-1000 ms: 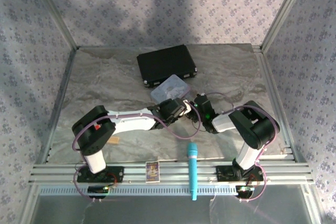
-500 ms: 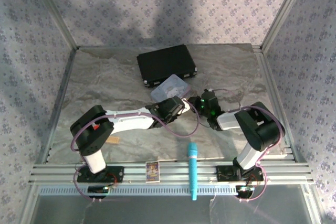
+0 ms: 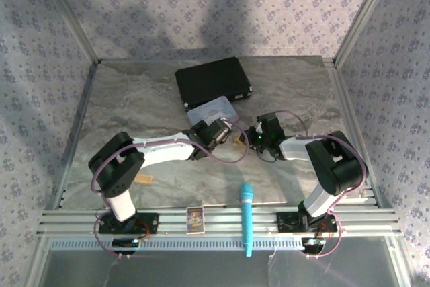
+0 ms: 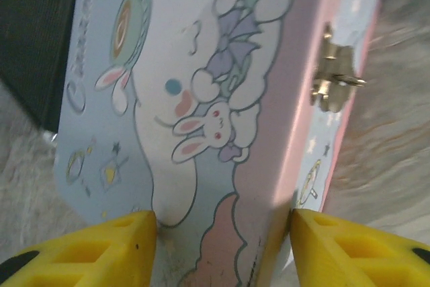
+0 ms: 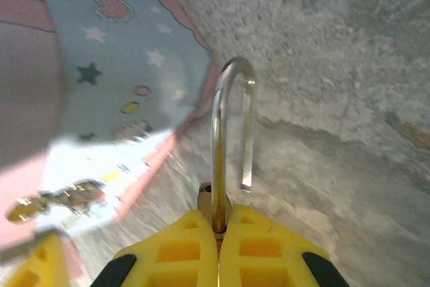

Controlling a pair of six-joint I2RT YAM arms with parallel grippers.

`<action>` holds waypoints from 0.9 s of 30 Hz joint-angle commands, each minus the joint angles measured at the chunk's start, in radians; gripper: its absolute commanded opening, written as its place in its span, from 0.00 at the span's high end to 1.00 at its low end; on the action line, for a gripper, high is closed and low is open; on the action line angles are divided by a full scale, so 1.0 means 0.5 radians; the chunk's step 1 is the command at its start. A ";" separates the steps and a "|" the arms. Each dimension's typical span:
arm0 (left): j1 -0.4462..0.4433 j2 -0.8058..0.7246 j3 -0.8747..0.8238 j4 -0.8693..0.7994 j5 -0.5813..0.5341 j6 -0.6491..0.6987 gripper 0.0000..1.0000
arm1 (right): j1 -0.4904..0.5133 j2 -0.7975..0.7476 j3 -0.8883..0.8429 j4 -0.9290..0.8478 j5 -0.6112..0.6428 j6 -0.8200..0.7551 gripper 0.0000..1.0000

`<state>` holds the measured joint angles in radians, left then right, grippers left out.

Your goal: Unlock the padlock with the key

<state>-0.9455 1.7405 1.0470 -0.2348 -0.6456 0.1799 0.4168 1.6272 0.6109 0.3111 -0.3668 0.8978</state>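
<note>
My right gripper is shut on the brass padlock. The padlock's silver shackle stands up open, with one leg end free, just beside the pastel cartoon tin. From above, that gripper sits right of the tin. My left gripper is open, and its yellow fingers straddle the tin's near corner. The brass latch on the tin's side hangs bare. The key is hidden.
A black case lies behind the tin. A turquoise stick crosses the front rail, with a small card to its left. A tan block lies by the left arm's base. Frame posts and patterned walls enclose the table.
My right gripper has barely moved, with the padlock in it. The left gripper's jaws have widened, and the tin has shifted slightly back and left.
</note>
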 commanded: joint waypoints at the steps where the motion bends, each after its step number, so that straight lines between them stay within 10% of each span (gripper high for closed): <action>1: 0.031 -0.090 0.047 -0.108 -0.276 -0.167 0.41 | -0.069 -0.001 0.114 -0.909 -0.037 -0.413 1.00; 15: 0.216 -0.182 -0.036 -0.192 -0.353 -0.722 0.32 | -0.164 0.287 0.774 -2.215 0.428 -1.069 0.97; 27: 0.262 -0.339 -0.082 -0.193 -0.252 -0.811 0.27 | -0.250 0.331 0.853 -2.303 0.549 -1.162 0.67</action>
<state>-0.8253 1.6539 1.0039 -0.3504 -0.7650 -0.1867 0.2920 1.7462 1.0645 -0.7349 -0.1932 0.3412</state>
